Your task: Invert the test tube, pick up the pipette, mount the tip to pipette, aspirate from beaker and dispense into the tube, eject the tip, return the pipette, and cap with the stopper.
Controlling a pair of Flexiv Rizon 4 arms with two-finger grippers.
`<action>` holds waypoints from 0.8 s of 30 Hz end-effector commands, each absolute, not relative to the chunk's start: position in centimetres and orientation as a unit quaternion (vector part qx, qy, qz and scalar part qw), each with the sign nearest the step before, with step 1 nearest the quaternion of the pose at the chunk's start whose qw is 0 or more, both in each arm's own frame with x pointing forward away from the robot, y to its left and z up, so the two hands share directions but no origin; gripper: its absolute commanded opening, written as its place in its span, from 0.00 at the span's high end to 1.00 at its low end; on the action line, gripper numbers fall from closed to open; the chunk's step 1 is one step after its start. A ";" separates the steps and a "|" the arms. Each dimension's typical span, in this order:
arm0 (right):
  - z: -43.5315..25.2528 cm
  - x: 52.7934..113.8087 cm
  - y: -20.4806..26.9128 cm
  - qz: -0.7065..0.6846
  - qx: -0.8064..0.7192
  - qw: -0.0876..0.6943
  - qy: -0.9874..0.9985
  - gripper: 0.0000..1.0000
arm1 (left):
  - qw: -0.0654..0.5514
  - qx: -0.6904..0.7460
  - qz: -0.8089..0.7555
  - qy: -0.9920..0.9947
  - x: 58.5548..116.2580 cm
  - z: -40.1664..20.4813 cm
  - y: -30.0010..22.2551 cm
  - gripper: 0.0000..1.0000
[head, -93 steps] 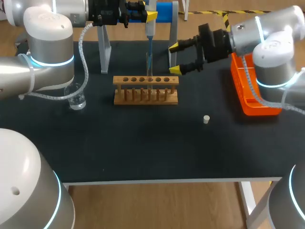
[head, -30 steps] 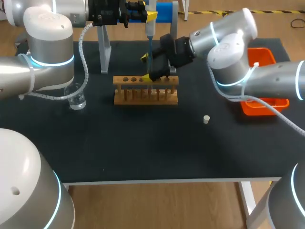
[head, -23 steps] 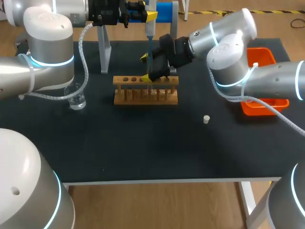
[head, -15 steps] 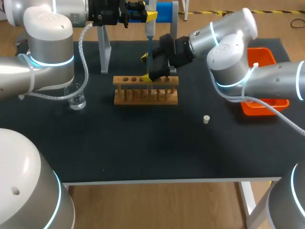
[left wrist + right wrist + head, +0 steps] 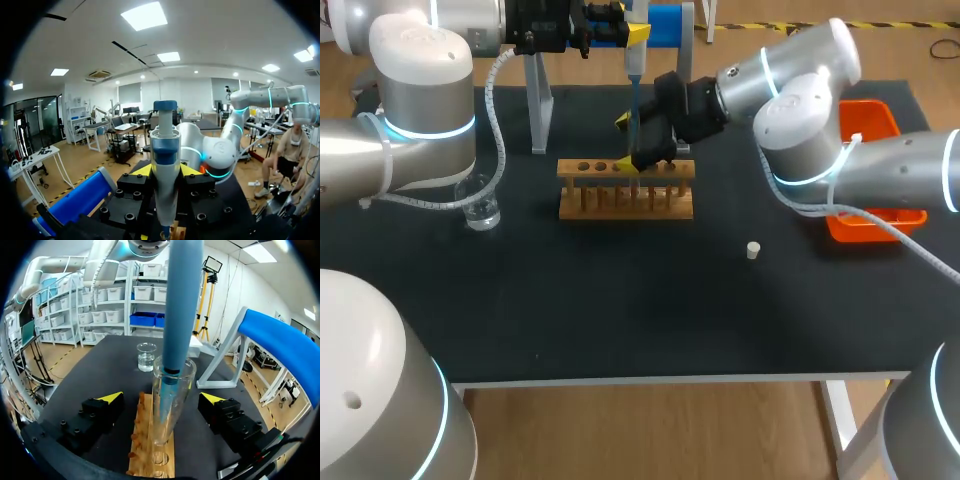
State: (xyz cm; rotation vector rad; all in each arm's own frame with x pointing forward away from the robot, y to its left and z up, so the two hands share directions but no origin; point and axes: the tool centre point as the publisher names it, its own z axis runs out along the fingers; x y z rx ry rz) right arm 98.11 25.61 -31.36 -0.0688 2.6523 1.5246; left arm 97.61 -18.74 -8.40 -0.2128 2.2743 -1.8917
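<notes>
My left gripper is shut on the grey-and-blue pipette, held upright over the rack; its yellow tips press the pipette's body from both sides. The blue pipette tip reaches down into the mouth of the clear test tube, which stands in the wooden rack. My right gripper is open, one finger on each side of the tube and apart from it. The beaker stands to the left of the rack. The small white stopper lies on the mat to the right.
An orange tray sits at the table's right edge. The pipette stand with its blue bar is behind the rack, seen close beside my right gripper as a blue bar. The black mat lies bare in front of the rack.
My right arm has swung in from beside the orange tray and now straddles the test tube with open fingers. Over the last second nothing has moved.
</notes>
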 end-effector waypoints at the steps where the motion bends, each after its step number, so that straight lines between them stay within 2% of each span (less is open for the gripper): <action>1: -31.3 98.1 25.5 0.497 -0.023 0.040 0.866 0.00 | 0.088 -0.072 -0.635 0.764 97.6 -8.4 -18.8 1.00; 24: -31.3 98.1 25.5 0.497 -0.023 0.040 0.866 0.00 | 0.100 -0.068 -0.634 0.764 96.6 -7.3 -19.2 1.00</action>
